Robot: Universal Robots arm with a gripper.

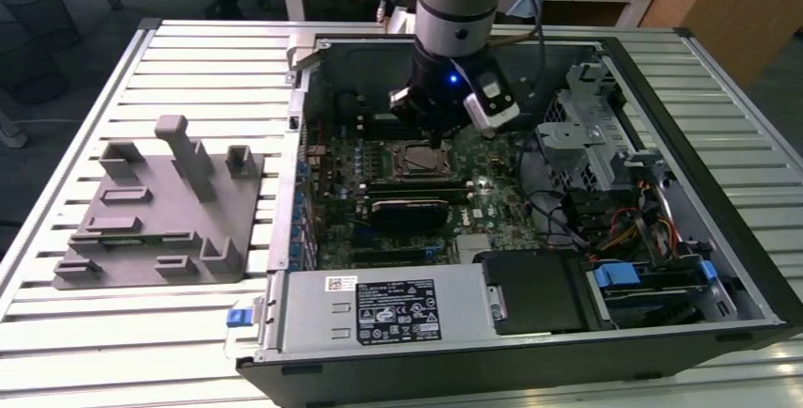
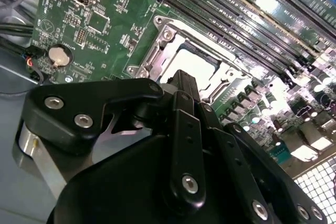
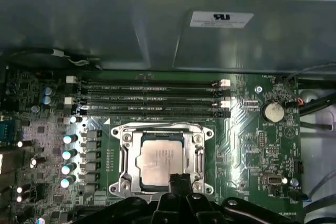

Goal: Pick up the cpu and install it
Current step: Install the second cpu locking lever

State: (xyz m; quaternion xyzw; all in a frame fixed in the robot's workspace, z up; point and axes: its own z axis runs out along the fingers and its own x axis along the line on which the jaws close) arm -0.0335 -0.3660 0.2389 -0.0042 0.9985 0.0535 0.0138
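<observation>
1. Hanging just above the motherboard, the black tool point(image 3: 178, 182) points its tip down at the socket in the first wrist view; its fingers look drawn together at the tip with nothing between them.
2. In the second wrist view the tool point(image 2: 181, 80) is a mass of black linked bars with silver screws, its narrow tip over the socket's edge.
3. The cpu point(image 3: 161, 163) lies flat inside the socket frame point(image 3: 125, 153). It is a small square chip with a pale silvery metal top, faint dark print, and a thin darker rim. The tool tip hides part of one edge.
4. In the second wrist view the cpu point(image 2: 197, 59) appears as a bright, whitish square within the metal frame.
5. Beyond the socket, long dark memory slots point(image 3: 149, 98) run side by side across the green motherboard point(image 3: 247, 135), and a round coin battery point(image 3: 273, 112) sits off to one side.
6. In the exterior view the arm point(image 1: 454, 4) reaches down into an open computer case point(image 1: 702, 267) lying on a slatted desk point(image 1: 188, 51).
7. A grey plastic fixture block point(image 1: 164, 215) rests on the desk at the exterior view's left, apart from the case.
</observation>
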